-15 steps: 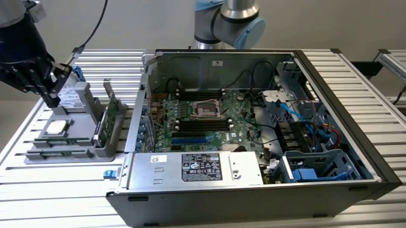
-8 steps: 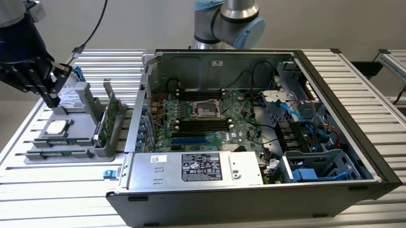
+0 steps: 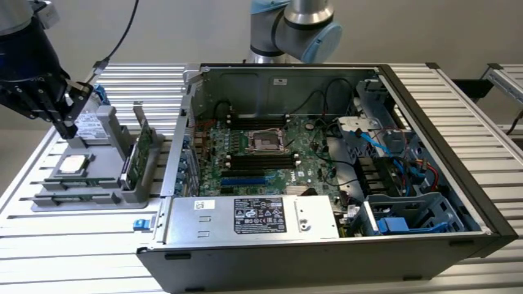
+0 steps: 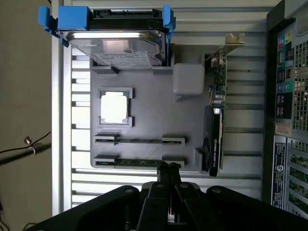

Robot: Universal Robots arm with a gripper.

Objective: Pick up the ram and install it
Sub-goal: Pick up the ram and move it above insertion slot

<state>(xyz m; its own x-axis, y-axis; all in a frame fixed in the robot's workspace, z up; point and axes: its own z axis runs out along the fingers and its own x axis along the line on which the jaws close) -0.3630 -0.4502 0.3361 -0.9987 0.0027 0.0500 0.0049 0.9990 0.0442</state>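
1. currently the pincer [image 3: 67, 130] hangs in the upper left of the exterior view, its fingers pressed together and gripping nothing.
2. the ram [image 4: 139, 162] sits on edge in a slot of the grey holder [image 4: 154, 115], at the exterior view's left; a 2nd stick [image 4: 139, 141] lies parallel just beside it.
3. the holder also carries a processor chip [image 4: 114, 107], a hard drive [image 4: 120, 45] and an upright graphics card [image 4: 214, 144].
4. an open computer case [image 3: 327, 257] stands on the desk [image 3: 82, 257] at the exterior view's right, its motherboard [image 3: 302, 153] exposed.
5. in the wrist view the pincer's tips appear close by the ram; whether they touch it cannot be told.
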